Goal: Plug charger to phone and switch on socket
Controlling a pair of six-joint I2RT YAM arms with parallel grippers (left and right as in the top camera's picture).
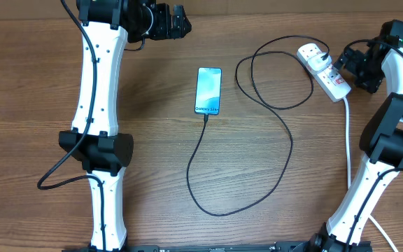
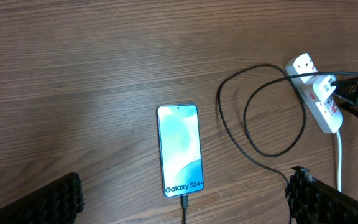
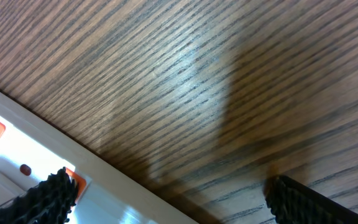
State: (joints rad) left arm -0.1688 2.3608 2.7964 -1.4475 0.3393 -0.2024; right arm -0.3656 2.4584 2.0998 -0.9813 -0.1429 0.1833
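Observation:
The phone (image 1: pixel 208 90) lies flat mid-table with its light blue screen lit; it also shows in the left wrist view (image 2: pixel 179 148). The charger (image 1: pixel 283 143), a thin black cable, loops from the socket (image 1: pixel 324 70) round to the phone, and its connector tip (image 2: pixel 183 202) sits in the phone's lower edge. The socket (image 2: pixel 321 99) is a white strip with red markings. My left gripper (image 1: pixel 179 21) hangs open high above the table's far side, well away from the phone. My right gripper (image 1: pixel 343 68) is open right beside the socket (image 3: pixel 36 158), one finger (image 3: pixel 48 198) over its red-marked edge.
The socket's thick white cord (image 1: pixel 348 140) runs down the right side of the wooden table (image 1: pixel 138 105) past my right arm's base. A loose black arm cable (image 1: pixel 54 175) curls at the left by my left arm.

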